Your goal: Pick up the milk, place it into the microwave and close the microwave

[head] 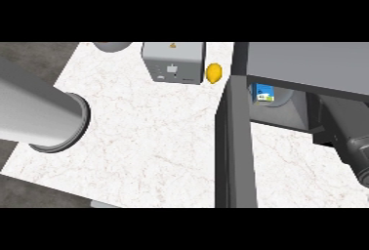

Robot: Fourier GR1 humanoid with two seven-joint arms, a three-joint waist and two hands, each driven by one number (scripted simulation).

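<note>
Right robot hand (352, 149) noted at the view's right edge, seen only as a dark block pointing into the open microwave (310, 63). Whether it is wide, narrow or holding anything cannot be told.

Milk (264, 93) located up and to the left of the robot hand, inside the microwave's cavity, just under the front edge of the housing. A blue-and-white carton is seen, apart from the robot hand, with a stretch of grey cavity wall between them.

Microwave door (234, 141) found open, seen edge-on as a long dark slab left of the robot hand, running toward the lower edge of the view over the surface (144, 146).

Lemon (214, 72) recorded just past the door on the side away from the robot hand, beside a grey box-shaped appliance (174, 62).

Left forearm (36, 112) observed well to the left of the robot hand, a pale cylinder above the surface; its end is visible.
</note>
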